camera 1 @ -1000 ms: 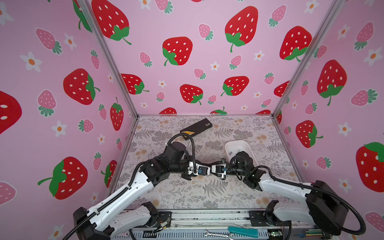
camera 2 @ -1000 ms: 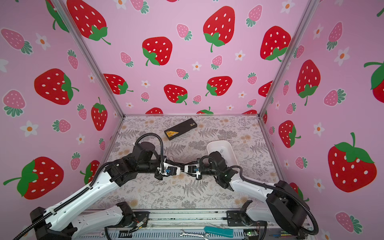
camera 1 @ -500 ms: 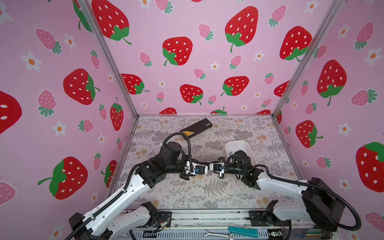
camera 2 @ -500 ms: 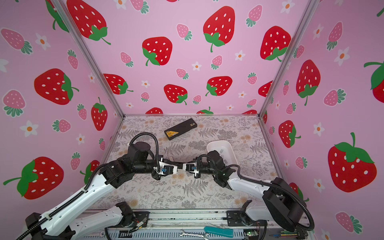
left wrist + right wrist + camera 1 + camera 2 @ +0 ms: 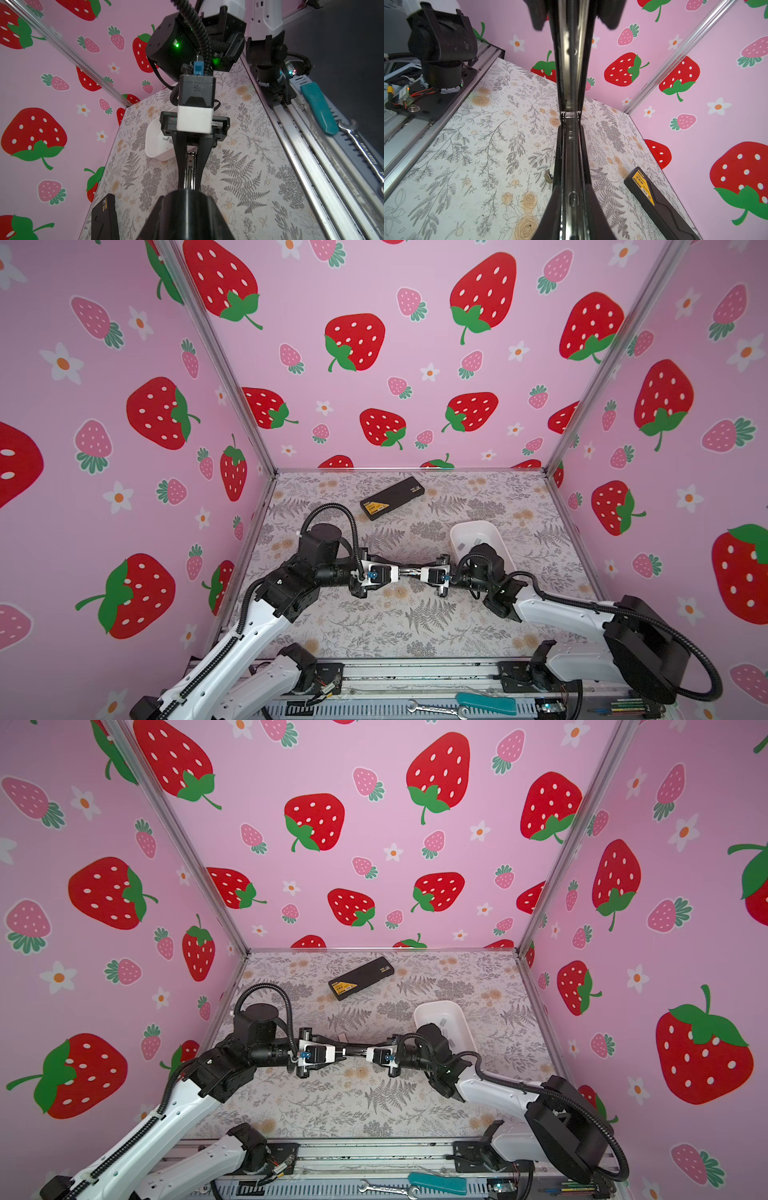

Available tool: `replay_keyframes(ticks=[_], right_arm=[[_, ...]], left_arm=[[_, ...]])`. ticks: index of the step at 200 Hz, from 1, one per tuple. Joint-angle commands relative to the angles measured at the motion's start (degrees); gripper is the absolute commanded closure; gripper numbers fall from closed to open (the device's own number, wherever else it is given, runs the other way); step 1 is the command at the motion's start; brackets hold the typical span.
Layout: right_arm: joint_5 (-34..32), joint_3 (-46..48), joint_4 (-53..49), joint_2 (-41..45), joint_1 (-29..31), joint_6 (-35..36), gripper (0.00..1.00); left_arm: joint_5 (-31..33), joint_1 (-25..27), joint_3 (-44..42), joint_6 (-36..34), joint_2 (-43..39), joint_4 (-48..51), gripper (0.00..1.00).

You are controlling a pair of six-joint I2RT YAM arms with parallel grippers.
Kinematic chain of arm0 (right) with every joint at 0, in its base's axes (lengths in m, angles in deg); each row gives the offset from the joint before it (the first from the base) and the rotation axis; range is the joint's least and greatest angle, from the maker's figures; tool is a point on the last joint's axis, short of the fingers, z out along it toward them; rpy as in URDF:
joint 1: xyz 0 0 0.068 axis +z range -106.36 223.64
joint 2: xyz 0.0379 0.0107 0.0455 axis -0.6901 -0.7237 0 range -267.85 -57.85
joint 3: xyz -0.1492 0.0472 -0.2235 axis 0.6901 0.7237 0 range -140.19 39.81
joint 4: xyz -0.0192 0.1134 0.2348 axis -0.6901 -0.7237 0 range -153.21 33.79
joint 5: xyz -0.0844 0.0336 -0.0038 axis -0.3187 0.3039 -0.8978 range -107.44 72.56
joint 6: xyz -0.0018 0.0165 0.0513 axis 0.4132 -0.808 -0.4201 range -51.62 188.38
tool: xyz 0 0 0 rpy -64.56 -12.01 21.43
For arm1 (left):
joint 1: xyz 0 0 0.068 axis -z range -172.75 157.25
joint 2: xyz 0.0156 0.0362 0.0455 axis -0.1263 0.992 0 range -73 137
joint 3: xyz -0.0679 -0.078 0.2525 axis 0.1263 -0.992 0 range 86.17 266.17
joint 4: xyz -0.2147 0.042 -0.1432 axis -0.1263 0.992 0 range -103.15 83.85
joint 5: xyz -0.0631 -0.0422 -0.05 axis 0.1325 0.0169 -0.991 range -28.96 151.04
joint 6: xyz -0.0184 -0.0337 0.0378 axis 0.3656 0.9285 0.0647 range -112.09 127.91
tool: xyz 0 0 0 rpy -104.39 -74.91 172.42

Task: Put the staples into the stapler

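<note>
In both top views the left gripper (image 5: 402, 571) (image 5: 343, 1051) and the right gripper (image 5: 417, 572) (image 5: 368, 1052) meet nose to nose over the middle of the floral mat (image 5: 395, 626) (image 5: 374, 1106). The stapler (image 5: 410, 571) (image 5: 355, 1051) bridges the short gap between them – a dark bar with a silvery channel. Just behind the right wrist sits a white tray (image 5: 469, 526) (image 5: 434, 1006). The staples (image 5: 478, 540) (image 5: 444, 1020) lie inside it as small grey strips, apart from the stapler. A black case (image 5: 392, 498) (image 5: 361, 979) with a yellow label lies flat near the back wall. A wrench (image 5: 436, 708) and a teal-handled tool (image 5: 486, 703) rest on the front rail.

In the left wrist view the left gripper (image 5: 188, 193) closes its dark fingers on the near end of the stapler (image 5: 190, 164). The right gripper (image 5: 190, 180) runs a finger down either side of the metal rail, pressed against it. Beyond them is the white tray (image 5: 158, 153), with a staple strip (image 5: 165, 138) on its floor. The black case (image 5: 105, 220) lies on the mat close to the pink wall.

In the right wrist view the right gripper (image 5: 570, 133) hugs both flanks of the stapler (image 5: 571, 83) with no gap showing – clamped on it, clear of the mat. Past the hinge, the left gripper (image 5: 572, 18) has its blurred fingertips against either side of the same stapler, gripping it too. The black case (image 5: 658, 199) lies on the mat off to one side
</note>
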Motion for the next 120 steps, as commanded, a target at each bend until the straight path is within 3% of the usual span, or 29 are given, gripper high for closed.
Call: replay_keyframes(ticks=[1,48,120], right_arm=[[-0.02,3.38,2.01,3.79,-0.85,1.39,1.0],[3.18,7.49,4.76,8.44,-1.99,1.3,1.0],[7.04,9.18,6.82,11.14,-4.82,-1.08,1.0]], left_arm=[[-4.04,-3.63,-0.4,2.32,-3.71,-4.52,1.0],[-8.64,-9.12,-3.31,0.59,-7.77,-3.42,1.0],[-5.91,-11.48,-7.33,-0.69,-10.6,-5.29,1.0]])
